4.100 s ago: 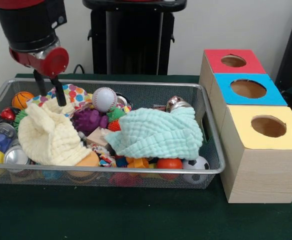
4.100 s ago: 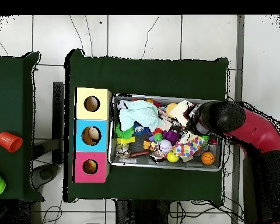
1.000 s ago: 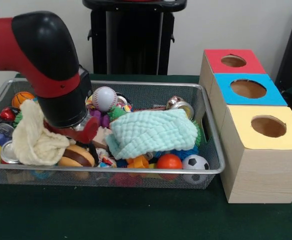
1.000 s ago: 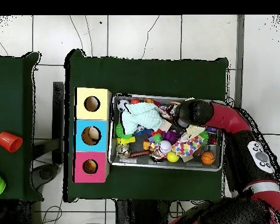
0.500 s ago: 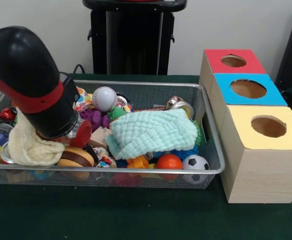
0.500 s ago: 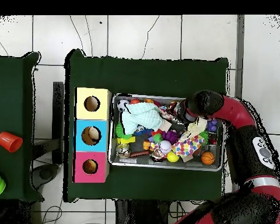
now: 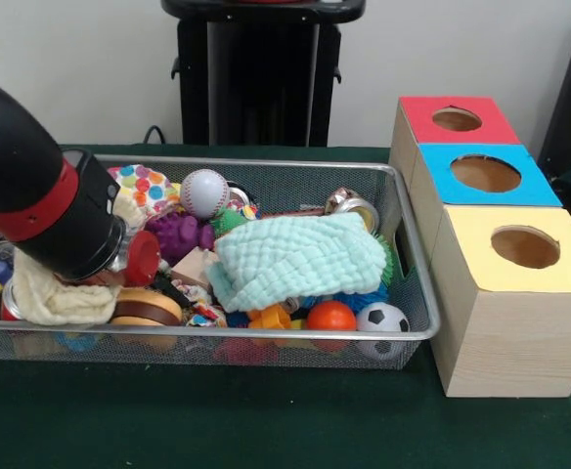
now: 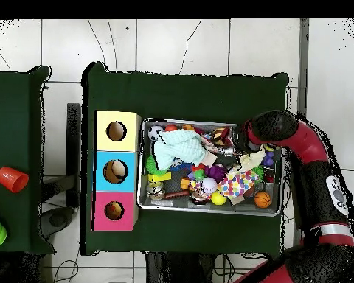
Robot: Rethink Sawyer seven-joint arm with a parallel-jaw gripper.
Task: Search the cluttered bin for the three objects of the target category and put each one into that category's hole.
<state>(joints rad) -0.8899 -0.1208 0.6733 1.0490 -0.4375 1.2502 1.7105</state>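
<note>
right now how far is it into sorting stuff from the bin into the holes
Early, by the look of it. Done: the overhead view shows something pale inside the blue box's hole; the yellow box's hole looks empty. In hand: nothing visible; the arm leans low over the cream cloth, hiding its pincer. Left: the wire bin is full, with the baseball, soccer ball and mint cloth inside.

The arm (image 7: 41, 200) is a thick black cylinder ringed by a red band, ending in a silver collar and a round red cap. From overhead its links (image 8: 313, 158) are red with black joints, bearing a white patch, possibly buttons.
</note>
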